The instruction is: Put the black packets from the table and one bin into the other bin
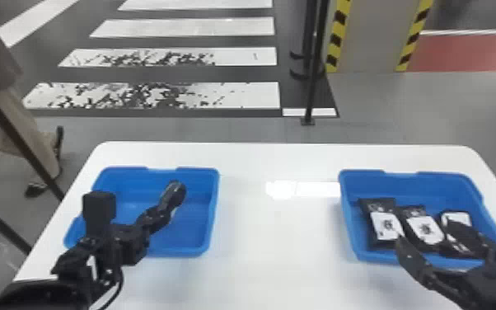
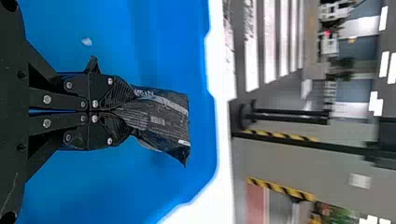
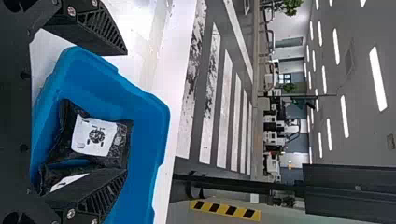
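Over the left blue bin (image 1: 185,246) is my left gripper (image 1: 154,218), shut on a black packet (image 1: 174,193) that hangs above the bin floor. In the left wrist view the fingers of the left gripper (image 2: 123,112) pinch one end of the packet (image 2: 161,119), with blue plastic behind it. At the right blue bin (image 1: 352,247), my right gripper (image 1: 428,243) stands open above the near side. Three black packets with white labels lie in that bin: left (image 1: 385,226), middle (image 1: 424,231) and right (image 1: 457,218). In the right wrist view, the right gripper (image 3: 123,112) has its fingers wide apart, a labelled packet (image 3: 95,140) beyond them.
The white table (image 1: 276,247) lies between the two bins, with its far edge behind them. A black post (image 1: 311,82) and a striped pillar (image 1: 370,37) stand on the floor past the table. Dark poles (image 1: 12,136) cross at the left.
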Tool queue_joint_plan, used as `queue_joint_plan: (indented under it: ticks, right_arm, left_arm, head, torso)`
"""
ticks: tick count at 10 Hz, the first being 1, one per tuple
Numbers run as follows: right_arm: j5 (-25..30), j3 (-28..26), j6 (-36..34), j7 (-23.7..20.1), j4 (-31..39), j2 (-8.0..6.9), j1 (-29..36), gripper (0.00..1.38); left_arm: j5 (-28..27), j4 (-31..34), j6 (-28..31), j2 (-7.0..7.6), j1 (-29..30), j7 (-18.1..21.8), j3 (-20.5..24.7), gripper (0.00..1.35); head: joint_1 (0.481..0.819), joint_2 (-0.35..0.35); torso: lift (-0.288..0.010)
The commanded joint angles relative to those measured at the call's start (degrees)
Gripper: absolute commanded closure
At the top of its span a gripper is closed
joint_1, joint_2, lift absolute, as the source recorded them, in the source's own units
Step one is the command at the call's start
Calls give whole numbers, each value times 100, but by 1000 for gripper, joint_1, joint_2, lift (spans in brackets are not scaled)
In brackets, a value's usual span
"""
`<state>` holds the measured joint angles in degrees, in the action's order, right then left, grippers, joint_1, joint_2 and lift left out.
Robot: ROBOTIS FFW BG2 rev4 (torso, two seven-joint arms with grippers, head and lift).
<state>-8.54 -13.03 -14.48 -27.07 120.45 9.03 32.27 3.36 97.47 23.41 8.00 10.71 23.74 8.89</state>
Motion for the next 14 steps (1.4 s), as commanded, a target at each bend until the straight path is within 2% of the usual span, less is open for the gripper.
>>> queue_joint_plan:
  ticks: [1, 3, 4, 6, 9, 11, 14]
  right_arm:
    - [-26, 0, 0, 0, 69, 11, -35, 125]
    - [-266, 263, -197, -9, 210, 81, -288, 125]
    - [-392, 549, -366, -9, 294, 169, -527, 125]
    - [-769, 1017, -816, 0, 351, 292, -1188, 125]
    - [-1226, 1680, -1224, 158, 252, 345, -2130, 125]
    - [-1511, 2331, -1350, 325, 84, 380, -2651, 125]
    - [-1591, 3188, -1561, 466, -549, 433, -3297, 124]
  left_arm:
    - [1046, 497, -570, -71, 307, -1, -124, 1205]
    - [1869, 1102, -1048, -141, 630, -1, -387, 1205]
    - [2029, 1284, -1216, -150, 743, -1, -535, 1205]
    - [2166, 1481, -1273, -150, 925, -1, -889, 1205]
    - [2280, 1523, -1259, -132, 982, -1, -1415, 1205]
    - [2280, 1523, -1301, -106, 925, -1, -1541, 1205]
    - [2292, 1523, -1329, -71, 827, -1, -1735, 1205]
  head:
    - [695, 22]
    - [695, -24]
    - [695, -41]
    - [695, -25]
    - [695, -14]
    - [695, 2]
    - [695, 80]
  torso:
    - [-110]
    - [-110]
    - [-110]
    - [-110]
    - [-110]
    - [-110]
    - [-110]
